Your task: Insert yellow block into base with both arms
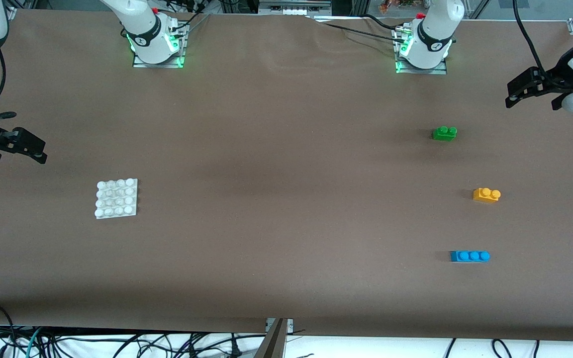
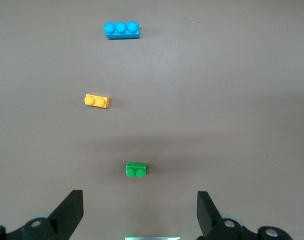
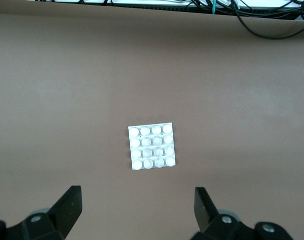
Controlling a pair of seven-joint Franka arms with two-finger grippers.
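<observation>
Yellow block and base lie well apart on table. Left gripper and right gripper hover with fingers spread, holding nothing.

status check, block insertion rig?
Left gripper and right gripper open, empty, both arms waiting high. Yellow block untouched, between green brick and blue brick. Base bare.

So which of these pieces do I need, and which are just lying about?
Needed: yellow block, base, left gripper and right gripper, both open and up in the air, waiting.
Lying about: green brick, blue brick.
</observation>
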